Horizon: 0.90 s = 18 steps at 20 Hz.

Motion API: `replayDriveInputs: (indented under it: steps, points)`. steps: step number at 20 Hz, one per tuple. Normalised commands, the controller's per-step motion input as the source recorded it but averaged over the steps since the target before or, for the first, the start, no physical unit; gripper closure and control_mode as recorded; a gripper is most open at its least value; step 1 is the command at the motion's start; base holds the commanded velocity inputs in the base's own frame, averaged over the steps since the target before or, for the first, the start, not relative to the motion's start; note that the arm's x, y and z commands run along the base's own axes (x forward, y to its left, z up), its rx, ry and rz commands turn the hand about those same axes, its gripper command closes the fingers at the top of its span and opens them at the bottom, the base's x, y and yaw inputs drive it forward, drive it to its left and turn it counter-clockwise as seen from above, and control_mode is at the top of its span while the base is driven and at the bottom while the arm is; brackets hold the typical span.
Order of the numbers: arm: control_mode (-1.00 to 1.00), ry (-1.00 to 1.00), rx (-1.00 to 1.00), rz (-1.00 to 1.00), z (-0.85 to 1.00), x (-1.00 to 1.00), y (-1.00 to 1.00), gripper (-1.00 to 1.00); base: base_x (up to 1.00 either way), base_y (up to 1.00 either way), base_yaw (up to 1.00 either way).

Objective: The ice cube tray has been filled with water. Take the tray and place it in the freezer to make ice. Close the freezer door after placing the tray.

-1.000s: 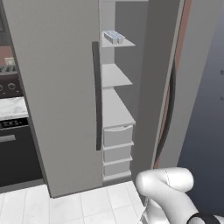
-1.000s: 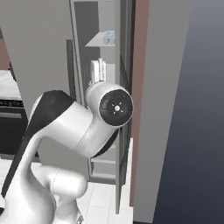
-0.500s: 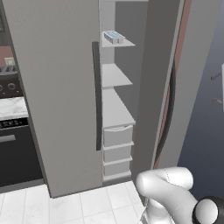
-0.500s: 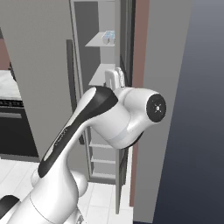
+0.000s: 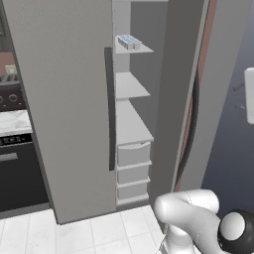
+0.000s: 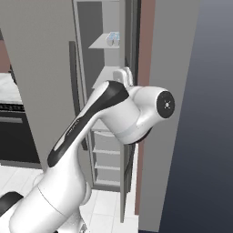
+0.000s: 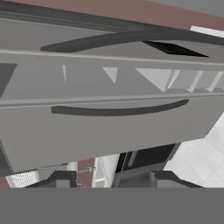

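Note:
The ice cube tray (image 5: 128, 41) lies on the top shelf of the freezer (image 5: 130, 124), its light-blue water cells showing; in the right base view the ice cube tray (image 6: 113, 38) sits on that same shelf. The freezer door (image 5: 184, 99) stands open, seen nearly edge-on, its dark curved handle (image 5: 191, 124) facing right. My gripper (image 7: 114, 179) is open with nothing between its fingertips (image 7: 61, 177). It hangs off to the right of the open door, facing the door's outer face and long handle (image 7: 131, 37). A white part of my hand (image 5: 249, 94) shows at the right edge.
The wider grey door (image 5: 64, 99) is shut, with its handle (image 5: 110, 109) beside the freezer opening. Pale drawers (image 5: 133, 154) fill the freezer's lower part. A dark oven and counter (image 5: 15, 149) stand left of the fridge. My bulky arm (image 6: 132, 113) sits before the door's edge.
My arm has swung to the right, away from the freezer opening, and the hand has come out beyond the open door. The tray and the door have not moved.

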Motion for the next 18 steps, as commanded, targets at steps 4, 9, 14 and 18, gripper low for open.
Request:
replayDriveInputs:
  steps: [4,9,14,18]
  points:
    - [-1.00,0.02,0.00,0.01,-0.23,0.40,-0.02,1.00,0.00,0.00,0.00]
    - [-1.00,0.00,0.00,0.02,-0.34,0.43,-0.05,1.00,0.00,0.00,0.00]
    - [-1.00,0.00,0.00,0.07,-0.41,0.29,-0.26,1.00,0.00,0.00,0.00]
    - [-1.00,0.00,0.00,0.08,-0.28,0.10,-0.29,1.00,0.00,0.00,0.00]
